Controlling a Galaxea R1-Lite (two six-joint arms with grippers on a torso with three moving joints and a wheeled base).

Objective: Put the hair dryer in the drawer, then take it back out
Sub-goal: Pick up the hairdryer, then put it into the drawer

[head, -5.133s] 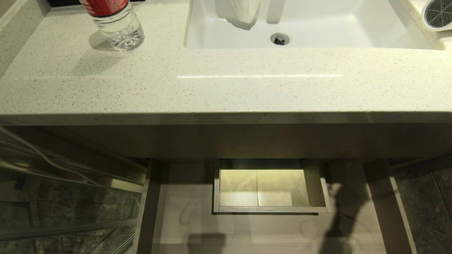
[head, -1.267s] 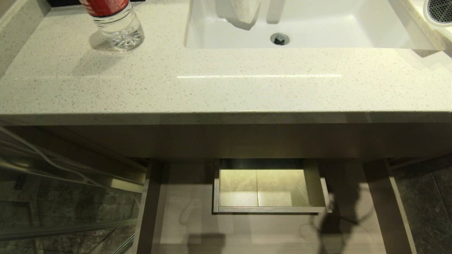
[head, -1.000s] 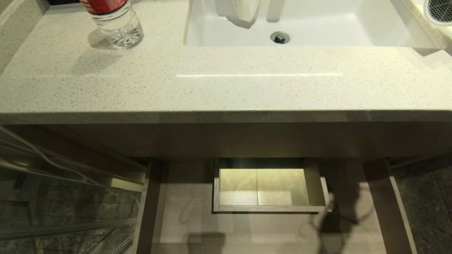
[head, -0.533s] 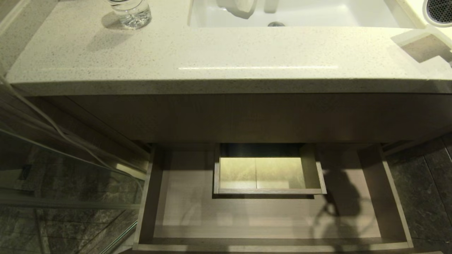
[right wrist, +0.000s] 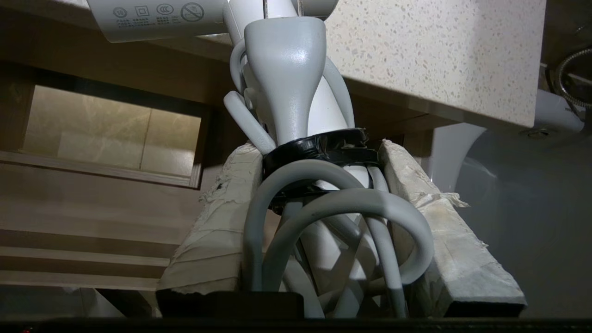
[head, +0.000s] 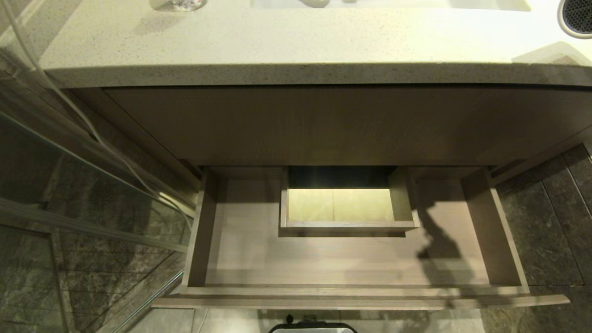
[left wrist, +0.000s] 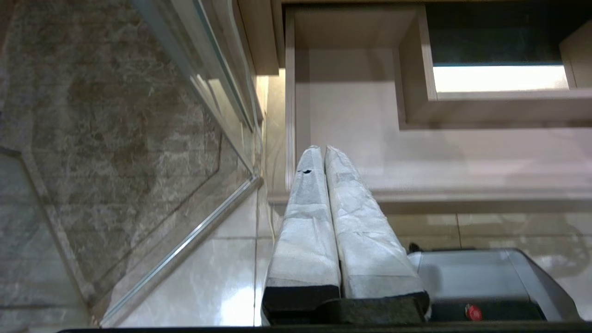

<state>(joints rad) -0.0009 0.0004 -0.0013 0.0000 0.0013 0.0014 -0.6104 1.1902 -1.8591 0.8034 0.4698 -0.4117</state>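
Note:
The white hair dryer [right wrist: 286,69] hangs in front of the counter edge, and my right gripper [right wrist: 319,148] is shut on its handle, around the black tape and the looped grey cord. In the head view only its grey mesh grille [head: 578,16] shows, at the top right corner above the counter. The drawer [head: 342,259] is pulled wide open below and its pale wood floor is bare, with the boxed cut-out [head: 344,203] at mid-rear. My left gripper [left wrist: 322,149] is shut on nothing and hangs parked by the left front corner of the drawer [left wrist: 360,125].
The speckled countertop [head: 296,41] overhangs the drawer's rear, with a clear bottle's base [head: 178,3] at its far left. A glass panel [head: 69,194] stands left of the drawer. Dark floor tiles [head: 545,222] lie to the right. My base [head: 312,327] sits just before the drawer front.
The head camera has sunk and tipped down: the counter slid up the picture and the whole drawer with its front came into view. The hair dryer's grille stays at the top right corner.

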